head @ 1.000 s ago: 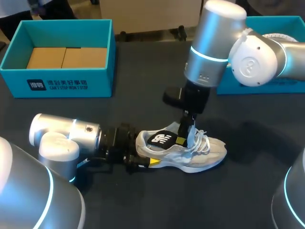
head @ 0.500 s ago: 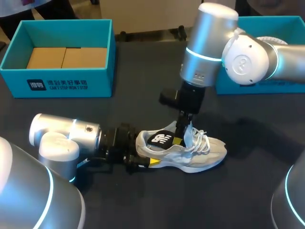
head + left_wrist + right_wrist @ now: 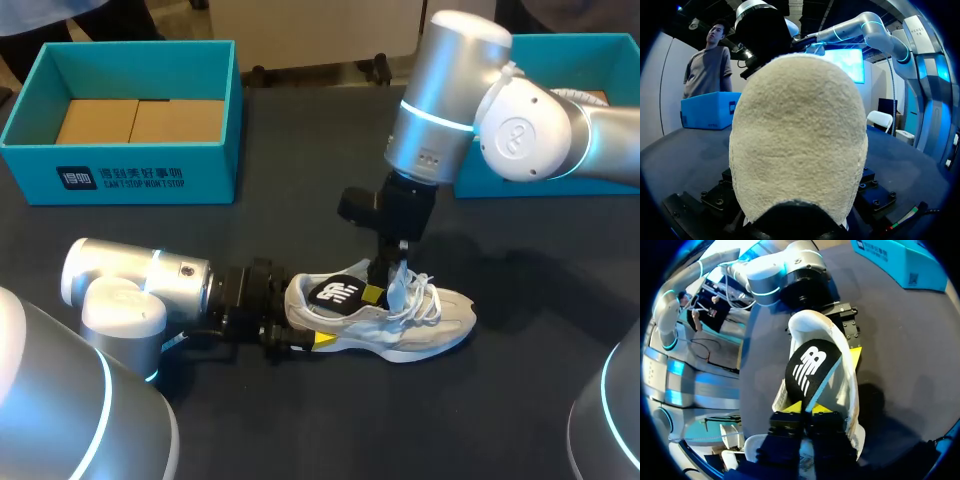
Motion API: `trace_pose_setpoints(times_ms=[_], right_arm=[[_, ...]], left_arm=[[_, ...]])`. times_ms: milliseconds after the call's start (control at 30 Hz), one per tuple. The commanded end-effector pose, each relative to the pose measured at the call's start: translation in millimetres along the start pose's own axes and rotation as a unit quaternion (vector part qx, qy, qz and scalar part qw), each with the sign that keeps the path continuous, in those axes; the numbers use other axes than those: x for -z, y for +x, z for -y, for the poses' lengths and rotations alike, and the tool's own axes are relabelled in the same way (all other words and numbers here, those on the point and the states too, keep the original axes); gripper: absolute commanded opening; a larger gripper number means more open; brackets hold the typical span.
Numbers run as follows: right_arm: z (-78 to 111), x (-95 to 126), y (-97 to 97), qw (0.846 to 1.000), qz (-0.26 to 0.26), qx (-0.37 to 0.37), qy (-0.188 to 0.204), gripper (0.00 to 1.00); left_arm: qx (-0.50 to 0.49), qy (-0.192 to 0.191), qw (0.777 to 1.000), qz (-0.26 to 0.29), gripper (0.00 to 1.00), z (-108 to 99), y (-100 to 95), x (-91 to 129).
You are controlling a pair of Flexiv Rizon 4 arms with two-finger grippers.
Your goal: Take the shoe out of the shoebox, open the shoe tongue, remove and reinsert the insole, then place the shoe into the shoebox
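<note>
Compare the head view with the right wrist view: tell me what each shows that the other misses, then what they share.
Only the head view: brown cardboard inside the shoebox, and a second teal box behind the right arm. Only the right wrist view: the right gripper from close, both yellow tips pinching the end of the black insole. Both: the shoe on the table, insole partly out of it, left gripper at its heel.

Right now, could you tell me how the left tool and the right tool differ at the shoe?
The left tool lies low and level, while the right tool points down from above. The left tool clamps the heel of the shoe; the right tool pinches the black insole. Both are shut, on the same shoe.
</note>
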State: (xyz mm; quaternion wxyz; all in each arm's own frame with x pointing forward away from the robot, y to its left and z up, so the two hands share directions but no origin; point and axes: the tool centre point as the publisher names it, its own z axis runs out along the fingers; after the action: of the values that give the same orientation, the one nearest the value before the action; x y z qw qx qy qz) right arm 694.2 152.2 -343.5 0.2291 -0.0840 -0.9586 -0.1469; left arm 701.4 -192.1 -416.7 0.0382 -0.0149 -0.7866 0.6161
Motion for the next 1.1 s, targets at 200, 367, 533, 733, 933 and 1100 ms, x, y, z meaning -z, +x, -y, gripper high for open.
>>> trace_pose_setpoints(times_ms=[200, 367, 533, 733, 933, 1100], right_arm=[[2.9, 5, 8.2, 1.000, 0.008, 0.023, -0.006, 0.00], [1.8, 7, 11.0, 0.999, 0.010, 0.047, -0.008, 0.00], [-2.5, 9, 15.3, 0.997, 0.021, 0.076, -0.005, 0.00], [-4.5, 11, 13.8, 0.992, 0.021, 0.123, -0.020, 0.00], [-6.9, 13, 14.8, 0.985, 0.009, 0.168, -0.019, 0.00], [-13.7, 13, 13.5, 0.981, 0.004, 0.196, -0.008, 0.00]], left_arm=[[0.000, 0.000, 1.000, 0.000, 0.00, -1, -0.8, -1], [0.000, 0.000, 1.000, 0.000, 0.00, -1, -0.8, -1], [0.000, 0.000, 1.000, 0.000, 0.00, -1, -0.8, -1], [0.000, 0.000, 1.000, 0.000, 0.00, -1, -0.8, -1], [0.000, 0.000, 1.000, 0.000, 0.00, -1, -0.8, -1], [0.000, 0.000, 1.000, 0.000, 0.00, -1, -0.8, -1]])
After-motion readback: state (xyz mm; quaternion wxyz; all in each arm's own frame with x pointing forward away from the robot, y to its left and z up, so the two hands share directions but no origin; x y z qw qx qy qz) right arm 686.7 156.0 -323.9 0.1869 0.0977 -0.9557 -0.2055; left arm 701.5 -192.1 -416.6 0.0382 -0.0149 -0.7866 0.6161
